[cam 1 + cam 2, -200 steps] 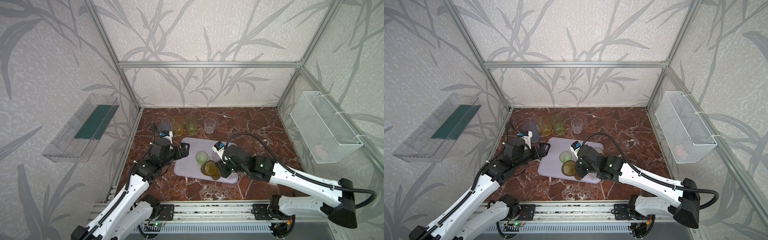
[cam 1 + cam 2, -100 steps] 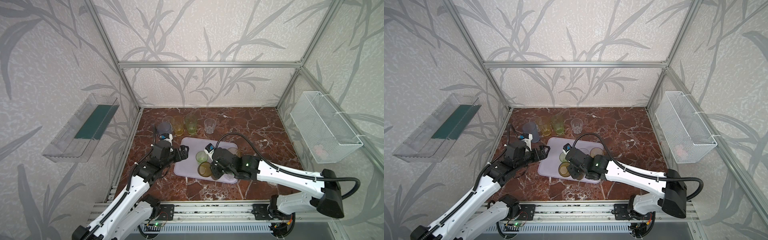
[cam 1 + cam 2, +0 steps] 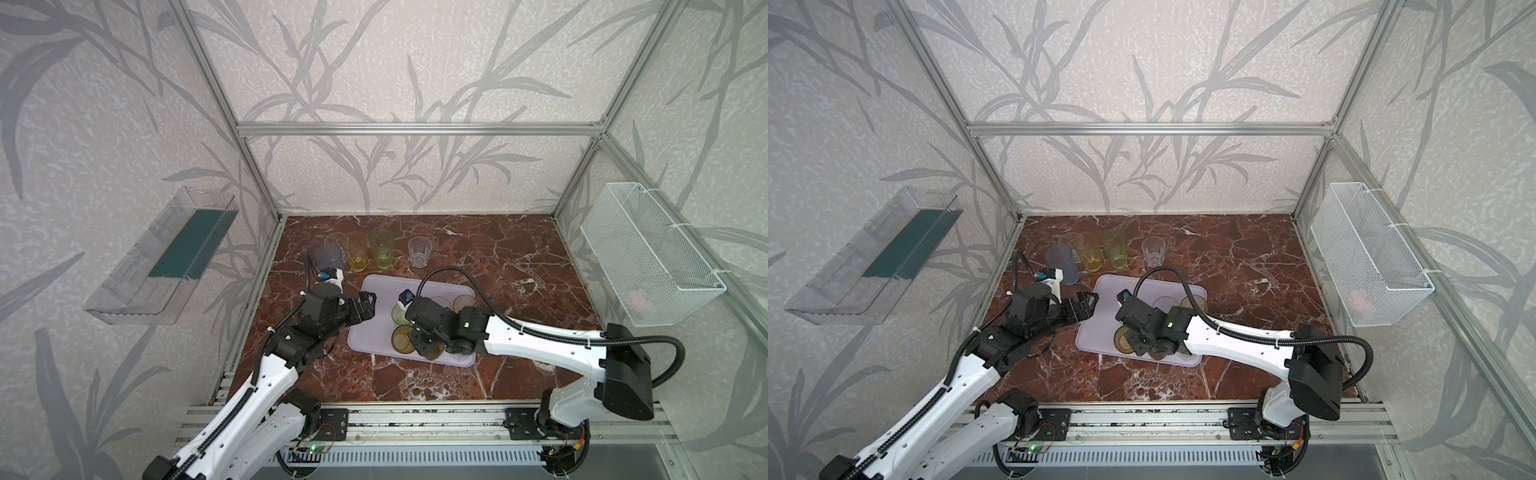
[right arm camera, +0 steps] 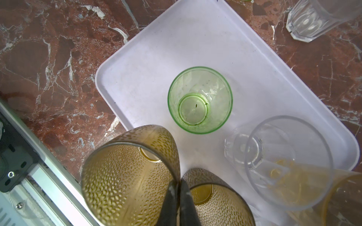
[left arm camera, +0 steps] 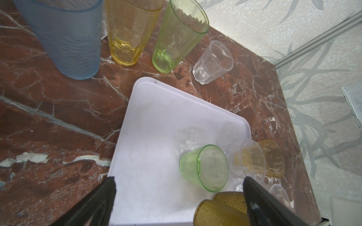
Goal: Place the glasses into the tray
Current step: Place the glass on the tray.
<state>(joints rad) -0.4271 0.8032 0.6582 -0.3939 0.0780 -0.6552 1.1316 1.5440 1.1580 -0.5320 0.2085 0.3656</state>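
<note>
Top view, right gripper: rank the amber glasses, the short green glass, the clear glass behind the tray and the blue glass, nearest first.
From the right gripper, which is shut:
1. Amber glasses: either side of it, at the tray's near edge.
2. Short green glass: mid-tray, just beyond.
3. Clear glass: off the tray, behind it.
4. Blue glass: farthest, back on the left side.

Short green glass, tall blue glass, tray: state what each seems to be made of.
Short green glass: clear tinted plastic or glass, glossy; see-through walls with bright glints.
Tall blue glass: likely frosted plastic; cloudy wall with wavy ripples.
Tray: probably matte moulded plastic, pale lavender; rounded corners, low rim, dull sheen.
</note>
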